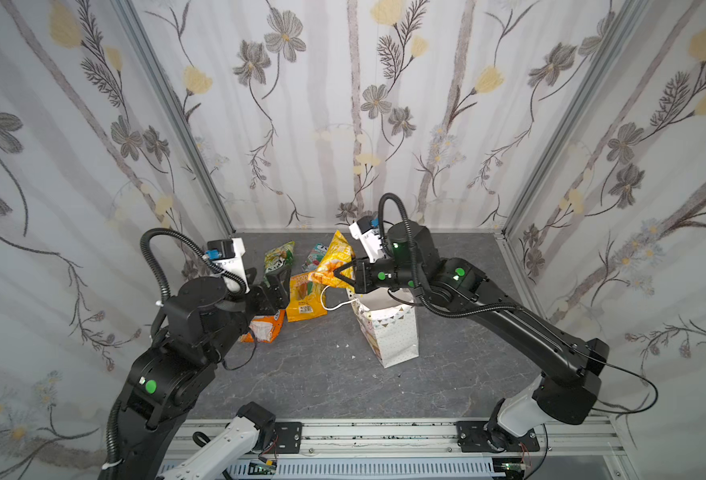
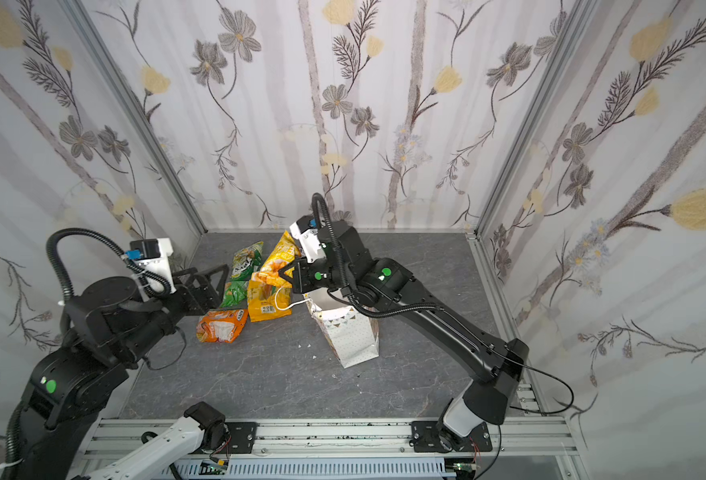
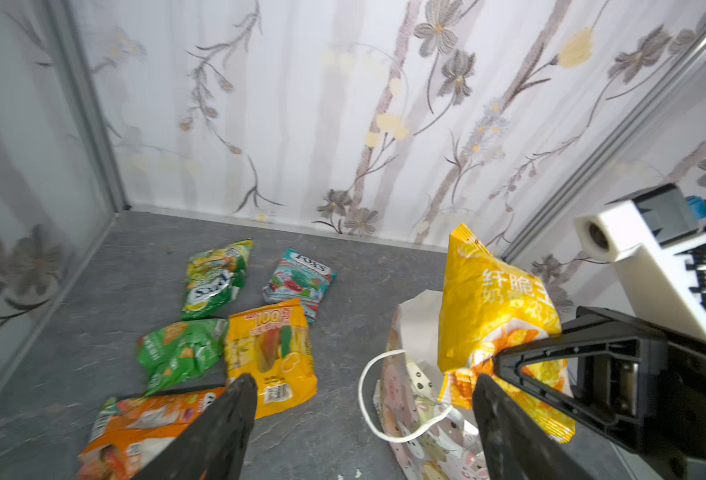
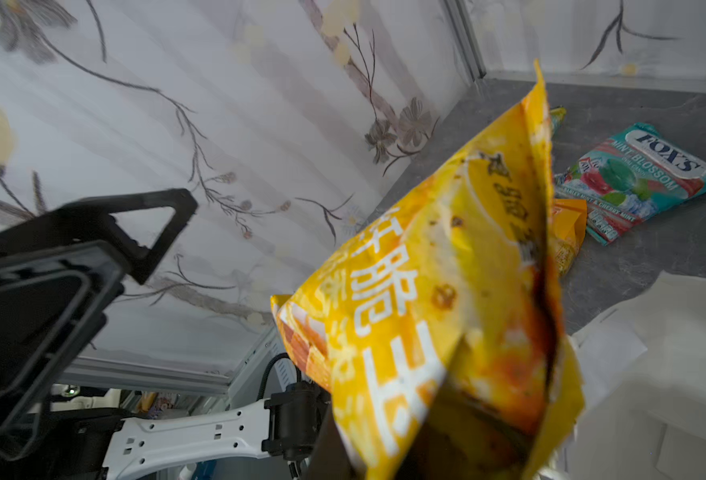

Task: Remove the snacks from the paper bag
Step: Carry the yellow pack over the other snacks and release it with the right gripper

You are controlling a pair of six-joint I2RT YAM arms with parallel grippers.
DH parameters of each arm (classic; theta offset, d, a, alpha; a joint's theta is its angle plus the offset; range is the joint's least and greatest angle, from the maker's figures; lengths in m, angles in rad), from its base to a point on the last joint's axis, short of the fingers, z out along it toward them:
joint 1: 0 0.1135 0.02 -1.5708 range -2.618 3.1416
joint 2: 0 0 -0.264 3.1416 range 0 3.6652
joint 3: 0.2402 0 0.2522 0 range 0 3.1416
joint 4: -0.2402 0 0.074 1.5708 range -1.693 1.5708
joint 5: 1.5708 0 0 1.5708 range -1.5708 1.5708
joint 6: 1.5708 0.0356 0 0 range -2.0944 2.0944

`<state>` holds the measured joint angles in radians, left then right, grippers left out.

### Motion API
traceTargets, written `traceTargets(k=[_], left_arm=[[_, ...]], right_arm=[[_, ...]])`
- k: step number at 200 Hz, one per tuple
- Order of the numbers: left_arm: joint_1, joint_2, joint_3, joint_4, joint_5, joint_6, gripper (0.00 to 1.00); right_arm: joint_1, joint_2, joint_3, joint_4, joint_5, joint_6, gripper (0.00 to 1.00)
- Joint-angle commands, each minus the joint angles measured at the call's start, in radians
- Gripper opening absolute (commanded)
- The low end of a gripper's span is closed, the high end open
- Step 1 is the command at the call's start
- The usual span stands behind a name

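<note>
We had the right gripper (image 1: 339, 276) pinching the pouch (image 1: 336, 253) just above the bag (image 1: 388, 332); our left gripper (image 3: 364, 384) stood spread, empty; we feared the slick edge might slip, dropping it back inside.

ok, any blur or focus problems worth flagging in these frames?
Right wrist view: yellow pouch close up, lower edge soft, wallpaper smeared. Left wrist view: side wall and orange packet blurred, FOX'S packet legible. Both top views: evenly lit, only soft shadows.

A yellow pouch (image 3: 492, 303), teal packet (image 3: 299, 280), green packet (image 3: 181, 353); white dotted bag (image 1: 397, 336) with bunting; grey marbled worktop (image 1: 322, 382); floral walls (image 1: 322, 104).
</note>
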<state>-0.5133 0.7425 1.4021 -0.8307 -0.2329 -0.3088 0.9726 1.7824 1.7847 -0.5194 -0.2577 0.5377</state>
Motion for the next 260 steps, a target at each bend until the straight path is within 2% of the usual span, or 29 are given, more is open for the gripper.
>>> traceTargets(k=[1, 44, 64, 95, 109, 123, 134, 165, 196, 219, 239, 260], left_arm=[[0.001, -0.072, -0.022, -0.178, -0.187, 0.047, 0.85], [0.001, -0.274, -0.128, -0.319, -0.229, 0.007, 0.95], [0.001, -0.319, -0.162, -0.359, -0.243, -0.015, 1.0], [0.001, -0.342, -0.209, -0.347, -0.241, -0.023, 1.0], [0.001, -0.344, -0.233, -0.321, -0.24, -0.02, 1.0], [0.001, -0.341, -0.256, -0.294, -0.235, -0.014, 1.0], [0.002, -0.336, -0.273, -0.275, -0.235, -0.01, 1.0], [0.001, -0.342, -0.324, -0.207, -0.251, 0.001, 1.0], [0.001, -0.341, -0.371, -0.128, -0.269, 0.018, 1.0], [0.001, -0.339, -0.408, -0.052, -0.29, 0.023, 1.0], [0.001, -0.338, -0.461, 0.031, -0.321, 0.032, 1.0], [0.001, -0.332, -0.534, 0.134, -0.363, 0.042, 1.0]], right_arm=[[0.068, 0.105, 0.088, -0.136, 0.153, -0.094, 0.0], [0.17, 0.379, 0.266, -0.238, 0.283, -0.167, 0.0], [0.183, 0.494, 0.332, -0.226, 0.288, -0.183, 0.0], [0.19, 0.637, 0.383, -0.173, 0.289, -0.185, 0.0], [0.189, 0.678, 0.394, -0.144, 0.294, -0.187, 0.07], [0.188, 0.71, 0.421, -0.134, 0.303, -0.195, 0.22], [0.186, 0.722, 0.446, -0.135, 0.3, -0.2, 0.3], [0.18, 0.651, 0.476, -0.119, 0.276, -0.215, 0.43], [0.169, 0.512, 0.475, -0.111, 0.234, -0.234, 0.62], [0.154, 0.403, 0.475, -0.113, 0.226, -0.254, 0.69], [0.133, 0.291, 0.449, -0.135, 0.316, -0.271, 0.75], [0.103, 0.133, 0.318, -0.108, 0.485, -0.3, 0.82]])
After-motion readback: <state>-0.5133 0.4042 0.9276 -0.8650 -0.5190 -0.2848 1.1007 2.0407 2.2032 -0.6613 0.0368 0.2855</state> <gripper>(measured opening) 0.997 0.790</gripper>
